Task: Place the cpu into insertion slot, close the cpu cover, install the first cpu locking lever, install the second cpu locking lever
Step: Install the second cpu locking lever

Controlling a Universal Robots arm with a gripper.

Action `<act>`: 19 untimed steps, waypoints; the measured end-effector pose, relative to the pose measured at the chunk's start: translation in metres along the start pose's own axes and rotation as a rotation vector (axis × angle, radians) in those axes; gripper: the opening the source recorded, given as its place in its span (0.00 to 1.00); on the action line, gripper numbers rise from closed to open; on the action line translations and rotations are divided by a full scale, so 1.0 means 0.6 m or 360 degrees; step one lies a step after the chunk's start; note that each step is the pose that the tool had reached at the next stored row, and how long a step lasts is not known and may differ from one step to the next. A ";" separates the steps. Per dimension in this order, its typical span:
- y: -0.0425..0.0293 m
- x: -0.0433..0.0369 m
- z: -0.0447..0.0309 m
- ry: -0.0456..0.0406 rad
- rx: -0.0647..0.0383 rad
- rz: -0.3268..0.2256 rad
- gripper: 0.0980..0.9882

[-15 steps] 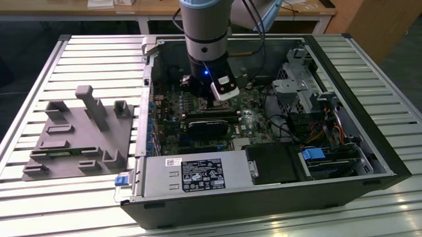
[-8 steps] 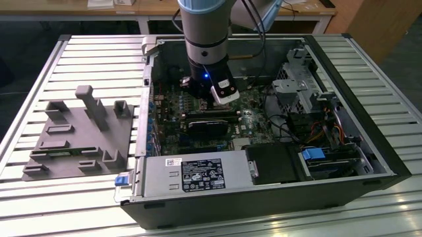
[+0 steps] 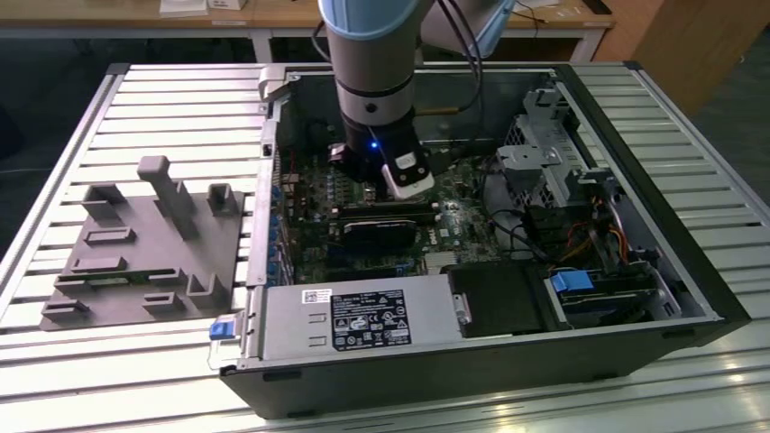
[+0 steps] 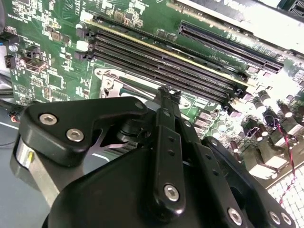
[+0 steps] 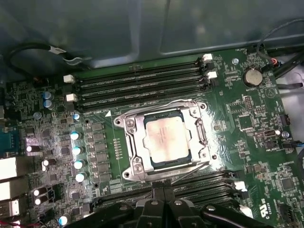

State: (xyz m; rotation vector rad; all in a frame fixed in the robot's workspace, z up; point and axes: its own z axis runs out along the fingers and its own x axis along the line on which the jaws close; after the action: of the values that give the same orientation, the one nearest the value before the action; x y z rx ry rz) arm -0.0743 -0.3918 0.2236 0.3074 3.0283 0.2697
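- Looking down in the exterior view, the arm is seen reaching into an open computer case (image 3: 673,271) that rests on a slatted tabletop (image 3: 132,108); the gripper (image 3: 382,209) is held low over the motherboard (image 3: 463,221), just above a black block, and whether it is open or closed cannot be told. A grey fixture tray (image 3: 144,244) lies well apart from the gripper, outside the case.
- In the second wrist view, the gripper (image 4: 168,92) is shown with its black finger linkage drawn together to a narrow tip, and nothing is seen held in it; the silvery rim of the insertion slot (image 4: 107,80) lies just beyond that tip, beside the long memory slots (image 4: 161,59).
- In the first wrist view, the cpu (image 5: 166,140) is already seated in the insertion slot (image 5: 129,124), just ahead of the gripper (image 5: 164,202). The cpu cover (image 5: 198,135) appears to be lowered around the chip, so the first two steps are judged done. Whether either locking lever is latched cannot be made out.
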 end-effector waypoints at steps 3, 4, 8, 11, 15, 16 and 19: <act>-0.005 0.001 0.001 0.0005 -0.0027 0.0003 0.00; -0.007 0.002 0.001 0.0006 -0.0034 0.0004 0.00; -0.012 0.006 0.002 0.0012 -0.0063 0.0007 0.00; -0.016 0.010 0.005 0.0017 -0.0088 0.0009 0.00; -0.026 0.009 0.006 0.0025 -0.0129 0.0014 0.00; -0.028 0.009 0.006 0.0027 -0.0136 0.0014 0.00; -0.034 0.009 0.008 0.0029 -0.0148 0.0016 0.00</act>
State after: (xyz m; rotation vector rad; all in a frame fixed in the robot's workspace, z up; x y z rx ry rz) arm -0.0827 -0.4095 0.2151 0.3144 3.0208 0.4151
